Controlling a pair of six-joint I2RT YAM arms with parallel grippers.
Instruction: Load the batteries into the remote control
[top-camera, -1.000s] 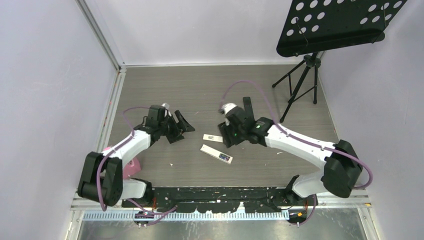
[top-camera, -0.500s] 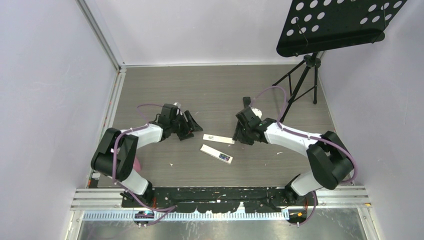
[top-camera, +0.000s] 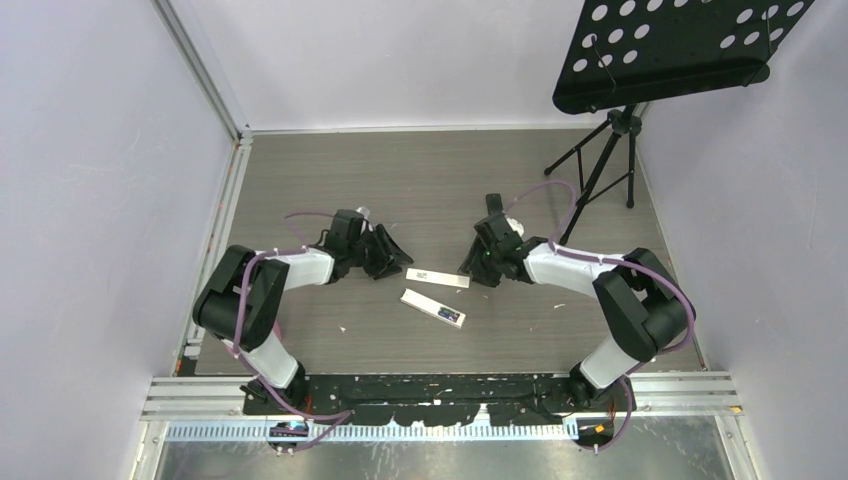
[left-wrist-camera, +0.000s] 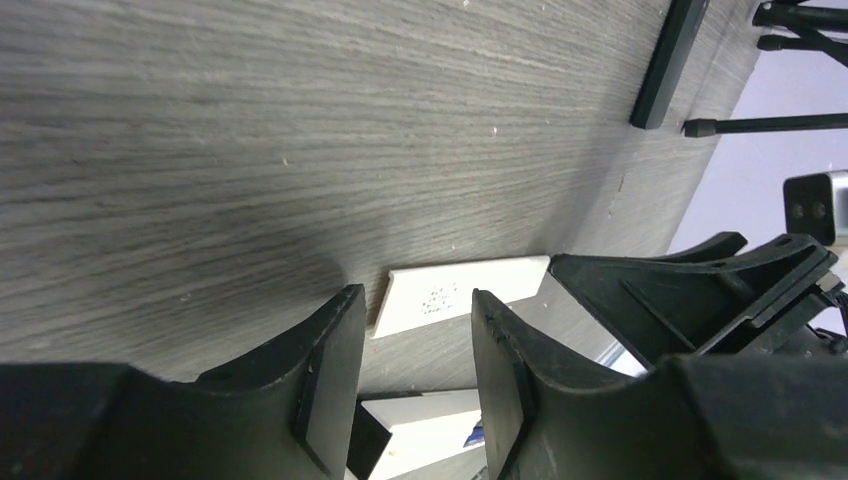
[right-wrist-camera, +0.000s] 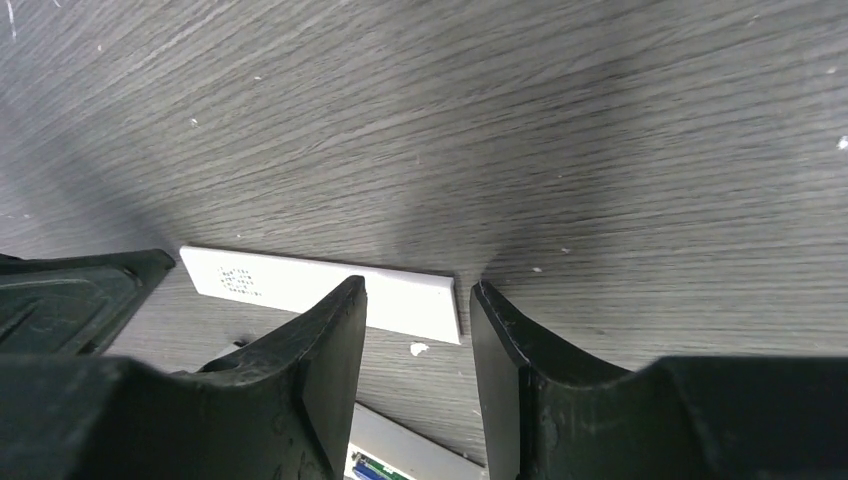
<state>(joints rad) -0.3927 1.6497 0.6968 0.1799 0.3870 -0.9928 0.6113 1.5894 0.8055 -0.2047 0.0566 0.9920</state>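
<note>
A white remote (top-camera: 430, 306) lies on the dark wood-grain floor, with green and blue batteries (top-camera: 453, 318) showing in its open right end. They also show in the right wrist view (right-wrist-camera: 380, 466). A thin white flat cover (top-camera: 437, 277) lies just behind the remote. My left gripper (top-camera: 397, 259) is open and empty, low at the cover's left end; the cover (left-wrist-camera: 460, 293) shows beyond its fingers, the remote (left-wrist-camera: 425, 418) between them. My right gripper (top-camera: 473, 268) is open and empty at the cover's right end (right-wrist-camera: 300, 281).
A black flat bar (top-camera: 493, 208) lies behind the right gripper. A music stand on a tripod (top-camera: 603, 165) stands at the back right. A pink object (top-camera: 264, 338) sits by the left arm's base. Walls close in left, back and right.
Both arms have folded lower and closed in on the white cover. The left gripper moved right to its left end; the right gripper lowered and turned at its right end.
</note>
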